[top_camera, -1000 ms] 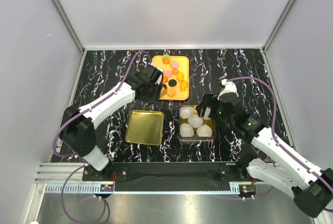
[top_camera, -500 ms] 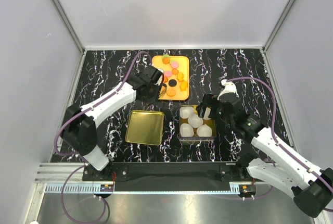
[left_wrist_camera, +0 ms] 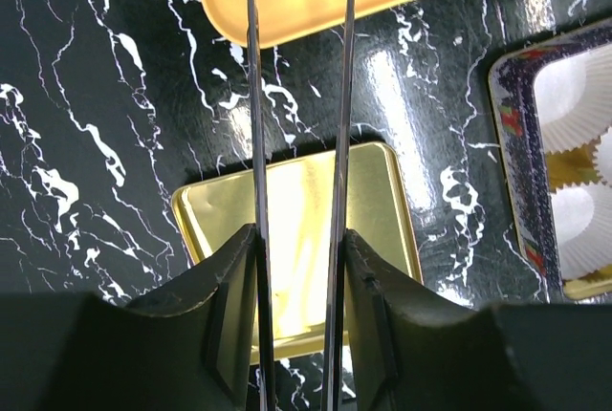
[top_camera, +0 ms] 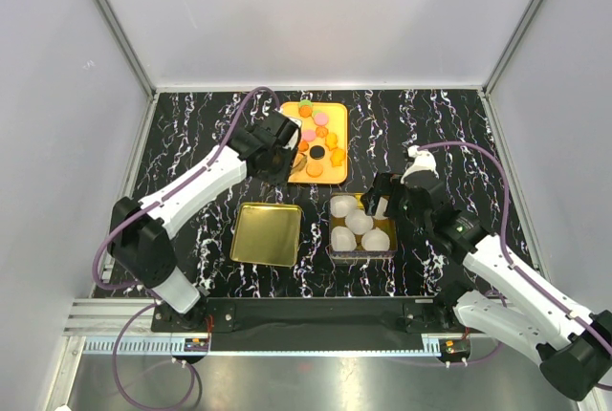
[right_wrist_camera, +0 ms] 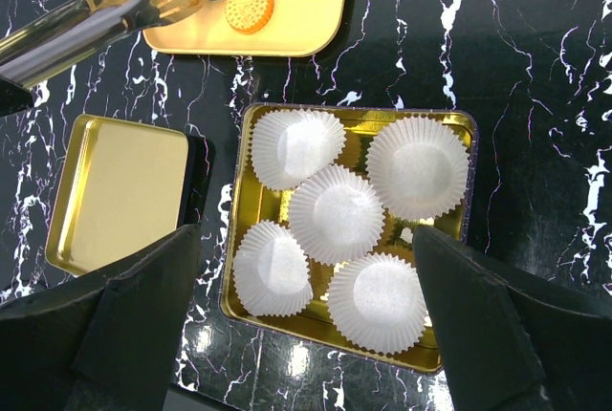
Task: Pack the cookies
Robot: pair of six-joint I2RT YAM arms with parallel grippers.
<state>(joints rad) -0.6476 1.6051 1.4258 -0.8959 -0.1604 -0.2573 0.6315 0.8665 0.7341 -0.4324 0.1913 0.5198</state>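
Left fingers [left_wrist_camera: 229,325] clamp the tongs [right_wrist_camera: 86,19], right fingers [right_wrist_camera: 478,325] spread empty; a shallow pinch could drop a cookie [right_wrist_camera: 251,7] onto the tabletop [right_wrist_camera: 535,96].

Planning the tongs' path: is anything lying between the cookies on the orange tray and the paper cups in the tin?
Nothing lies on the table between the tray and the tin; the gold lid sits off to the side. But the right gripper hangs open over the tin and may crowd the cups.
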